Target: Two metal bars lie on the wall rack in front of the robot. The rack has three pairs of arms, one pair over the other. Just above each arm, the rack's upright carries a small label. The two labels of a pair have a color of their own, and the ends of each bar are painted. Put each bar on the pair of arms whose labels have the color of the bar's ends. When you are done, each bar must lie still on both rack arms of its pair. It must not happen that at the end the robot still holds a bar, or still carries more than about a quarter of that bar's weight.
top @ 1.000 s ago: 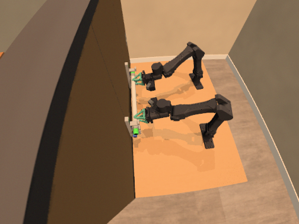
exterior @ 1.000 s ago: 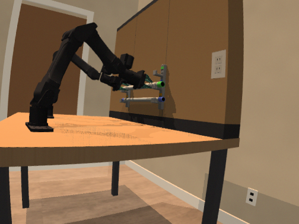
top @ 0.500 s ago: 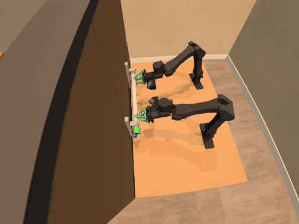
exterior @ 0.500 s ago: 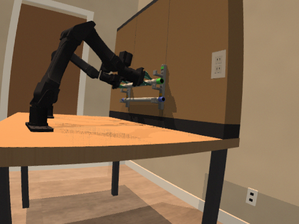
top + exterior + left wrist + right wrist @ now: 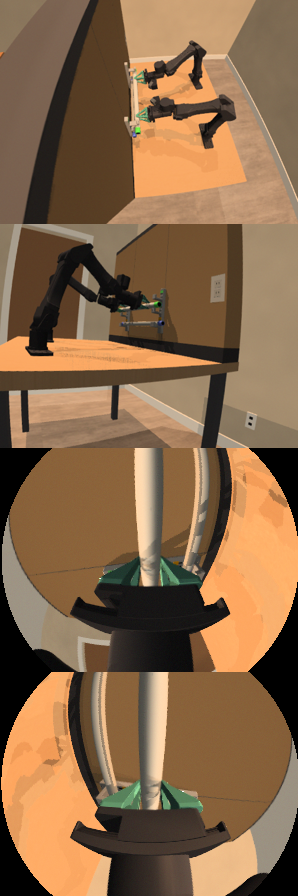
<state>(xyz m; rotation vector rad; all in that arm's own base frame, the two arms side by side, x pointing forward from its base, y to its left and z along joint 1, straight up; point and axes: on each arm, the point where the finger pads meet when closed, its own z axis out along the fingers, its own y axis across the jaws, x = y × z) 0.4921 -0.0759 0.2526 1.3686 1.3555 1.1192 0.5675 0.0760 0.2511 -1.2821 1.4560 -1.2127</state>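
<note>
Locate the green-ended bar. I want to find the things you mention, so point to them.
In the exterior view, the green-ended bar (image 5: 136,96) (image 5: 151,305) (image 5: 149,508) (image 5: 153,732) is right of the arms' bases, above the blue-ended bar (image 5: 134,134) (image 5: 142,323) (image 5: 202,493) (image 5: 101,732) at the wall rack (image 5: 126,124) (image 5: 163,313), held by both left gripper (image 5: 137,115) (image 5: 119,309) (image 5: 150,559) and right gripper (image 5: 135,77) (image 5: 145,303) (image 5: 150,783).
</note>
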